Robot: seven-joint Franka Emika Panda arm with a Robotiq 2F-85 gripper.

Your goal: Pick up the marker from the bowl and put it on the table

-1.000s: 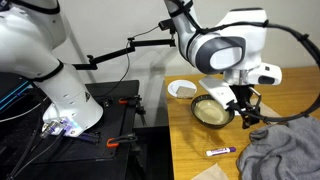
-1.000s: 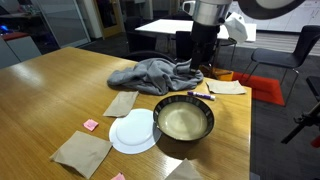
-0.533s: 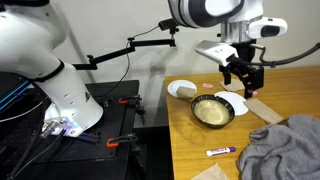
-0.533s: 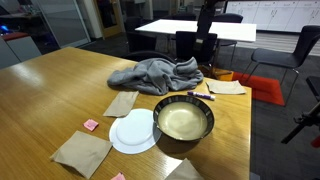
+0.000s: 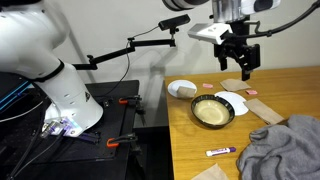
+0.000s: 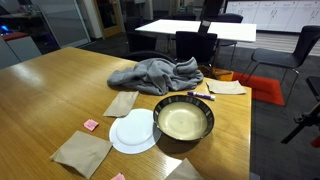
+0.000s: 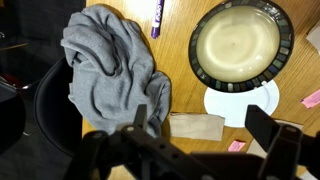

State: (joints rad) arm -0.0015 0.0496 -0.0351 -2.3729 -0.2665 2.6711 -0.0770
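Wooden table [image 5: 186, 140]: marker [image 7: 157, 15] beside grey cloth [image 7: 110, 65], outside bowl [image 7: 240, 45]; white plate [image 7: 240, 104] against bowl; gripper [image 5: 242, 68] high, seemingly wide, empty.

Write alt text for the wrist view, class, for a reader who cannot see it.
From above, the small purple-and-white marker pen lies on the light-brown wooden table, outside the empty dark-rimmed tan bowl and beside a crumpled grey cloth. The open gripper hangs empty in the foreground.
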